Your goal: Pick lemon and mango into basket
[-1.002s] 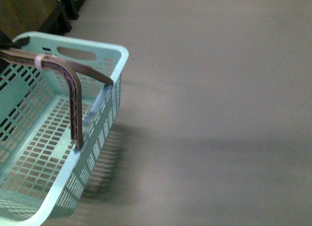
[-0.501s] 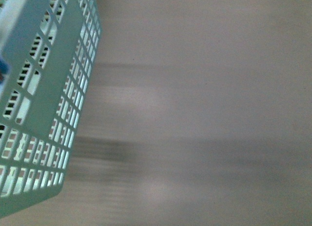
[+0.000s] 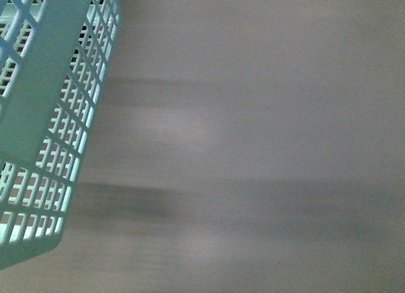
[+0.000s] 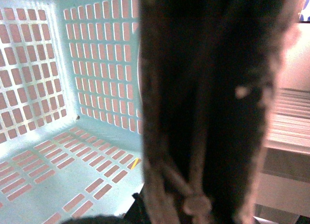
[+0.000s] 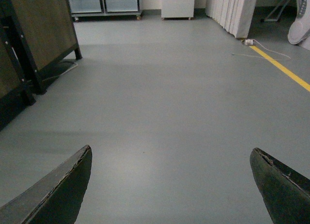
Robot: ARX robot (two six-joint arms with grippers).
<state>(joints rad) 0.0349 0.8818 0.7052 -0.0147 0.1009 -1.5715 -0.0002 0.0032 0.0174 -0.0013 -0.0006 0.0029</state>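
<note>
The teal basket (image 3: 38,84) is seen tilted at the left edge of the front view, its slotted wall turned to the camera above a motion-blurred grey floor (image 3: 266,147). Its brown ribbed handle (image 4: 208,112) fills the left wrist view, so whether the left gripper is clamped on it cannot be told. The right gripper (image 5: 170,154) is spread wide and empty over bare floor. Neither lemon nor mango is shown. If the handle is loosely held, the swinging basket could be tipped or dropped. A second earlier the basket was seen from above at lower left, rim and handle visible; now only its wall is shown, higher up.
</note>
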